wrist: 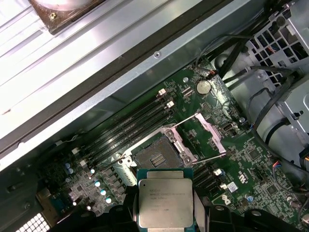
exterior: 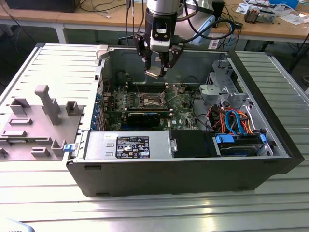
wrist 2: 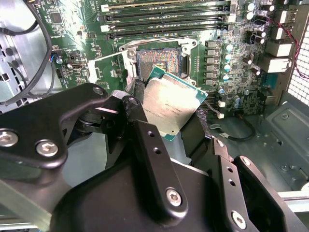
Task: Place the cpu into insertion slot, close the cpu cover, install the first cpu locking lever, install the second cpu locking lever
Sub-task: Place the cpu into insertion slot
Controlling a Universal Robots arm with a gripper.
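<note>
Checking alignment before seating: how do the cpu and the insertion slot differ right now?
Look: the cpu has a silvery-grey top with a green edge; the insertion slot is dark inside a silver rim. Pose: the cpu hangs in the gripper above the motherboard; the insertion slot lies fixed on it, empty. Shared: both are square, similar in outline.

exterior view high, looking down into case (exterior: 169,179), both wrist views close, sharing insertion slot (wrist: 157,155) (wrist 2: 157,62)
</note>
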